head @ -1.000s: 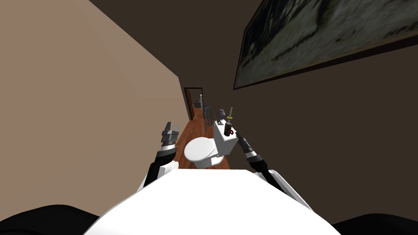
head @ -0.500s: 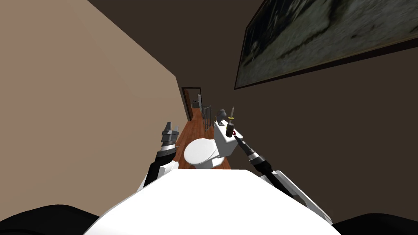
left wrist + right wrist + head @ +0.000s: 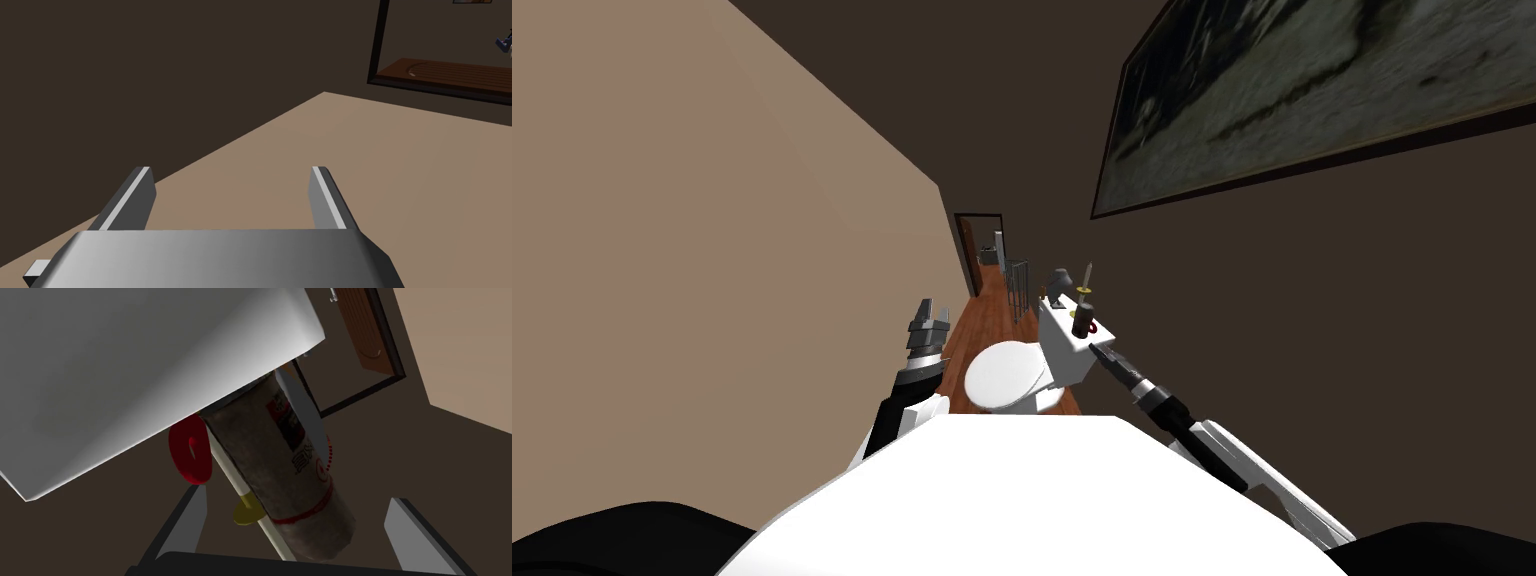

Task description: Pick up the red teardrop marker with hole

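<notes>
Here's the red teardrop marker (image 3: 186, 455): a flat, glossy red piece with a rounded outline and a small hole through its middle. It's standing up on its edge on top of the white toilet tank (image 3: 125, 363), broad face turned toward the right wrist camera. Part of its outline is tucked behind the tank's rim, so the pointed end can't be made out. It sits just beside the dark labelled can (image 3: 285, 463), with a pale stick (image 3: 246, 514) wearing a yellow collar right alongside.
</notes>
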{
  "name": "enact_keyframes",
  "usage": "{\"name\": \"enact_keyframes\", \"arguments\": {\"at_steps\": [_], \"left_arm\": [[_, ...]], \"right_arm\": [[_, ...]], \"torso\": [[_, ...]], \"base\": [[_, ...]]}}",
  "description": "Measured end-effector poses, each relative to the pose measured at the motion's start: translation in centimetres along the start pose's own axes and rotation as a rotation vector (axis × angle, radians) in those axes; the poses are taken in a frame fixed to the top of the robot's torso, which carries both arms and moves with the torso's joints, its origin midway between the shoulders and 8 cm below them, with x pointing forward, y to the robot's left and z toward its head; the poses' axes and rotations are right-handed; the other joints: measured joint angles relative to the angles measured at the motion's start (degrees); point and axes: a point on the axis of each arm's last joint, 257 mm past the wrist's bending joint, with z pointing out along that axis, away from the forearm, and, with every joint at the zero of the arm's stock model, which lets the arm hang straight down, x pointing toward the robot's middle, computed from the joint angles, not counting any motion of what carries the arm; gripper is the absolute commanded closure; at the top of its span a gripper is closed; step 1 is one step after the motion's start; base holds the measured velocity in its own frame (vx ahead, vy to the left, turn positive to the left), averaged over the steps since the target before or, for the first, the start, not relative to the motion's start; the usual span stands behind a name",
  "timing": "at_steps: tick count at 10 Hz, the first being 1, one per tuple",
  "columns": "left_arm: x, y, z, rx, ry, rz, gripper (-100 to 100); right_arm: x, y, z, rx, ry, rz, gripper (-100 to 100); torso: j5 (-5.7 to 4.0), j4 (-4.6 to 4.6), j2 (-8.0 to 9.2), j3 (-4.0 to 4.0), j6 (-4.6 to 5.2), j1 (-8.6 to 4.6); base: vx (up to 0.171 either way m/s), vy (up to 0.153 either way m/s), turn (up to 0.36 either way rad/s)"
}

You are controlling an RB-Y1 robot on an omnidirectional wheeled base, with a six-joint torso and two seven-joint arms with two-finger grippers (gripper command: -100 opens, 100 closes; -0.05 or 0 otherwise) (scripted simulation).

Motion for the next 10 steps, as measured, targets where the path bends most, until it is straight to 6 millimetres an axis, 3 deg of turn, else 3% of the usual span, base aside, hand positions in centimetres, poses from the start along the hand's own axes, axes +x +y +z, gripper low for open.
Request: {"name": "enact_keyframes", "arguments": {"at_steps": [10], "left_arm": [[0.0,0.0,0.0,0.000,0.000,0.000,0]], "right_arm": [[1.5,-8.8,-3.7,0.082,0.278,-0.422,-100]], "torso": [[-0.06,0.04,0.16,0.09,-0.01,-0.22]], "base": [[0.013,0.052,0.007]]}}
